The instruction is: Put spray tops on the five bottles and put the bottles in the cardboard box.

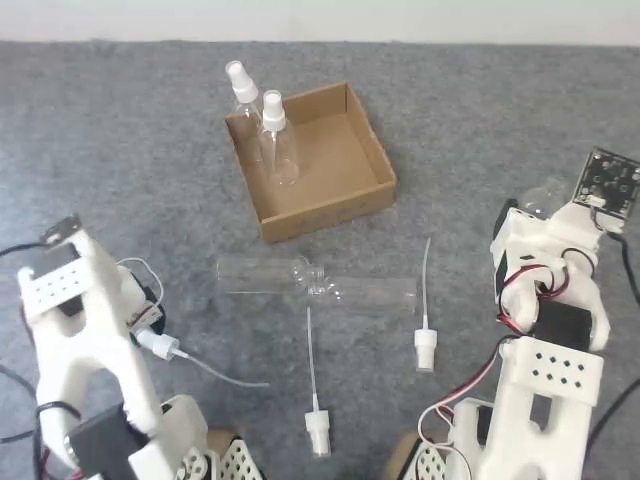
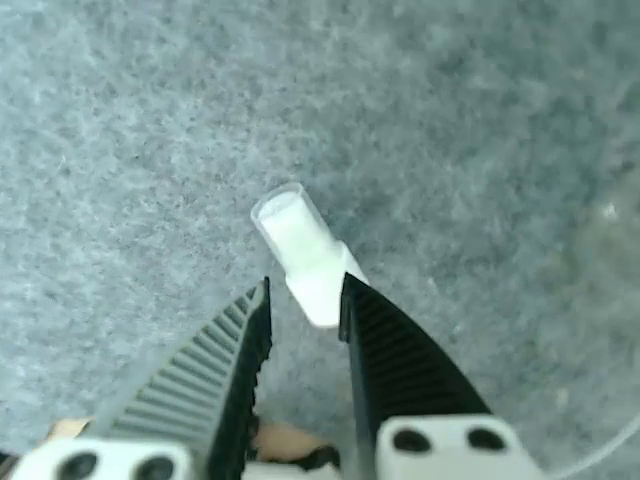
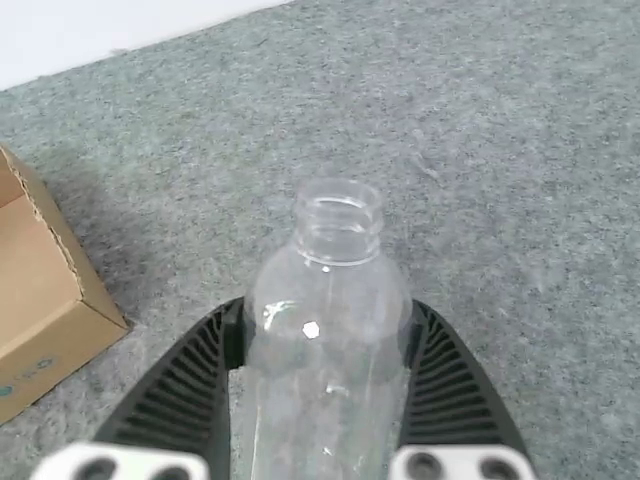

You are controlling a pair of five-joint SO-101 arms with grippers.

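One spray top (image 2: 300,245) lies with its white head at the tips of the left gripper's part-open jaws, well off from the front-left corner of the cardboard box (image 1: 325,210). Its thin dip tube (image 1: 225,375) trails over the grey carpet (image 1: 120,150). At the box's far-left corner stands a capped bottle (image 1: 246,100), though I cannot tell whether it is inside the wall or just beyond it. A second capped bottle (image 1: 280,150) is inside the box on its left side. Just in front of the box a bare bottle (image 1: 255,272) and another bare bottle (image 1: 370,293) lie on their sides, neck to neck. Further from the box than these lie a loose spray top (image 1: 318,432) and a second loose spray top (image 1: 425,350), their tubes pointing back towards the box. Well to the right of the box's front-right corner, the right gripper (image 3: 325,312) is clamped around the body of the fifth bottle (image 3: 340,225), whose neck is open and uncapped. These bottles look like thin clear plastic, so probably light, smooth and easy to dent. A moderate hold on the body just below the shoulder seems safest. The tops are likely feather-light with a whippy tube, best held by the rigid head so the tube can be steered into a neck.
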